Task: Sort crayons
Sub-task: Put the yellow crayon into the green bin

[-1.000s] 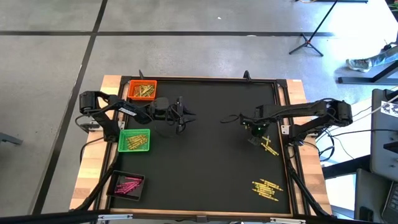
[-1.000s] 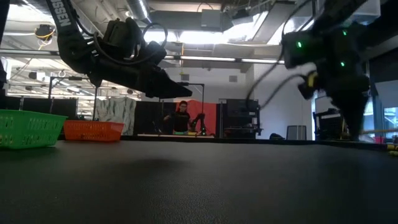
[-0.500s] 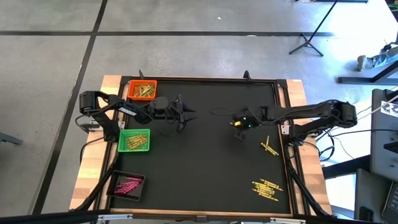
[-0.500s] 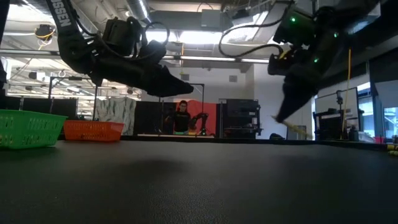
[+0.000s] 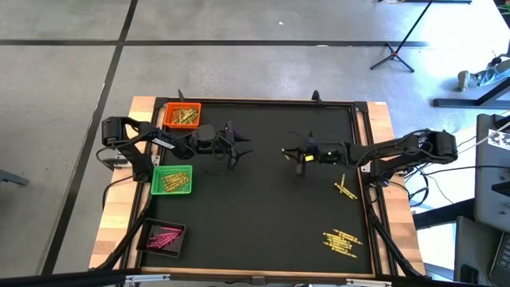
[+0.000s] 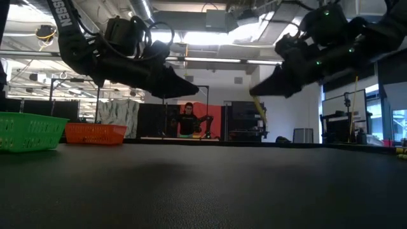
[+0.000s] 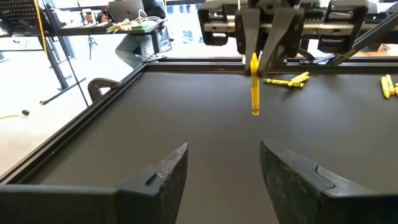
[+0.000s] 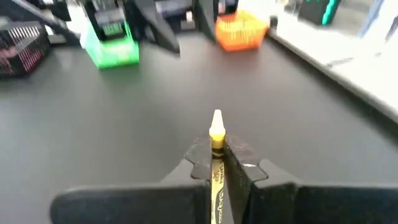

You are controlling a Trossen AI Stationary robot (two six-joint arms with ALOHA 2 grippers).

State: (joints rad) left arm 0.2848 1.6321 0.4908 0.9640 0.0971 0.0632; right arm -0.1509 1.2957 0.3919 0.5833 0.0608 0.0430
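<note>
3 trays line the table's left edge: orange tray, green tray, black tray, each holding crayons. 2 loose clusters of yellow crayons lie near the right edge. The right gripper pinches 1 yellow crayon, hanging tip-up above mid-table; 1 second ago it was over the nearer cluster. The left gripper now gapes wide, empty.
</note>
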